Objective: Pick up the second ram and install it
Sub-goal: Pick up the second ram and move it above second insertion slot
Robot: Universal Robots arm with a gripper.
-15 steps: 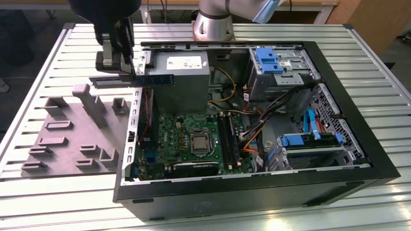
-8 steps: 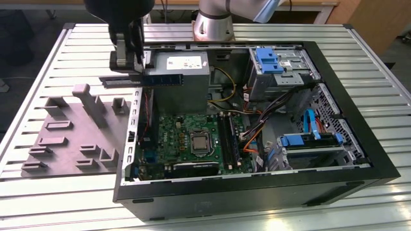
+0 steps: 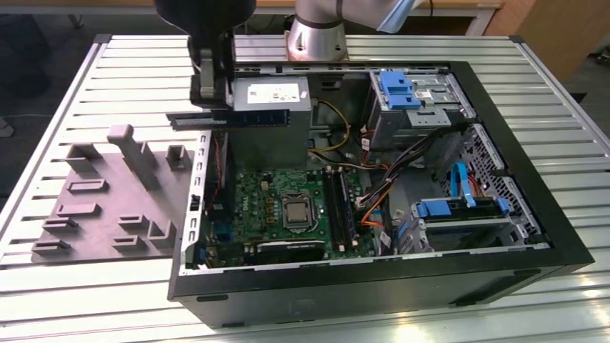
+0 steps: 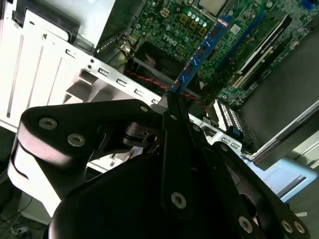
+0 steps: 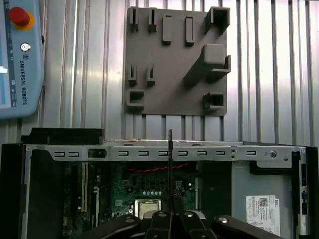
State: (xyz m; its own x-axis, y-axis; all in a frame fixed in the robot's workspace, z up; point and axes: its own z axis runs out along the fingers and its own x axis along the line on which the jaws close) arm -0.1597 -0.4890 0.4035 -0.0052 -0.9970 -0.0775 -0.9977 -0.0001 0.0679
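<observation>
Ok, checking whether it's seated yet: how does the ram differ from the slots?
The ram is clamped in the hand, up over the wall of the case; the slots sit fixed low inside the case. In the exterior view the ram lies crosswise, the slots run toward the camera. The ram is bluish with chips, the slots dark. Both are long and narrow.

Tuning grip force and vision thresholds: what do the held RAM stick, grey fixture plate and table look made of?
Second ram: blue-green circuit board, matte, black chips along it.
Grey fixture plate: likely moulded or printed plastic, uniform matte.
Table: probably aluminium slats, brushed sheen.
</observation>
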